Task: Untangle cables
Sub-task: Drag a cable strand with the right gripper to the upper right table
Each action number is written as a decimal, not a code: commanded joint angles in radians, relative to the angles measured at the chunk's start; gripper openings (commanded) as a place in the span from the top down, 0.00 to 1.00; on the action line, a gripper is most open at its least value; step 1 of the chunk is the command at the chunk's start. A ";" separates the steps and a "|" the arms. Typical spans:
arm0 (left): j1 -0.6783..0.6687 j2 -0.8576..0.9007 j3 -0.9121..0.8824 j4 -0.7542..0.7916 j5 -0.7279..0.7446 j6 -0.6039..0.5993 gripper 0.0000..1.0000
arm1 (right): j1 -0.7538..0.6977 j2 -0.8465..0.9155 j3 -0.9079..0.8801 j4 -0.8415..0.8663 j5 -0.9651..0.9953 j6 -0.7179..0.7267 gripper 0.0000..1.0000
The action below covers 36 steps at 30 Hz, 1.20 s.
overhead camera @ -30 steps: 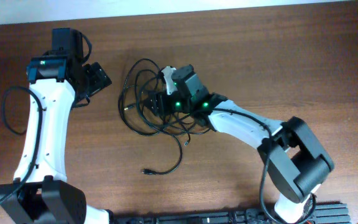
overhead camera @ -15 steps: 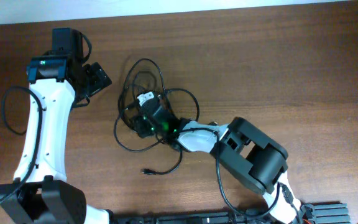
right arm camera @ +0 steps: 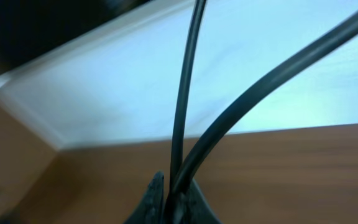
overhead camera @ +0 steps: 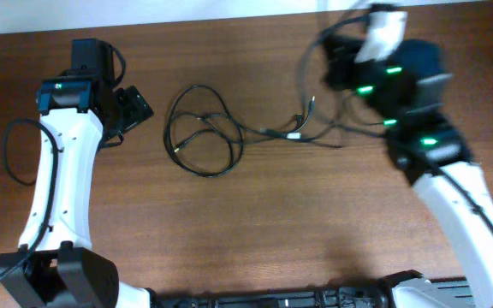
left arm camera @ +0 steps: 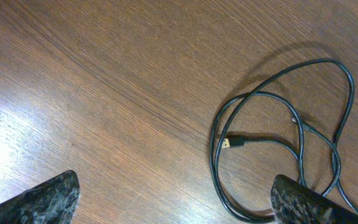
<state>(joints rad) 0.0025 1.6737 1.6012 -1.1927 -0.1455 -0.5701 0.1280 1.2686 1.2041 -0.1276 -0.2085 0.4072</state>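
Right pincer (right arm camera: 174, 202) clamps two cables (right arm camera: 186, 93), held high, likely to pull strands free; the rest lie ahead of the wide-gaping left pincer (left arm camera: 176, 200).

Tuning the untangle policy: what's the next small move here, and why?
Probably lower the left gripper, jaws open, to pin the loops: the right gripper holds two strands raised that run back into them, so pulling would likely drag everything.
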 commanded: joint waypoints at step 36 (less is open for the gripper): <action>0.007 -0.005 0.013 -0.002 0.000 -0.013 0.01 | -0.447 0.713 0.620 -0.270 -0.037 -0.495 0.00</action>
<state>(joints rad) 0.0032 1.6741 1.6012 -1.1931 -0.1452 -0.5701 -0.4110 2.0266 1.8175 -0.3344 -0.1001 -0.0860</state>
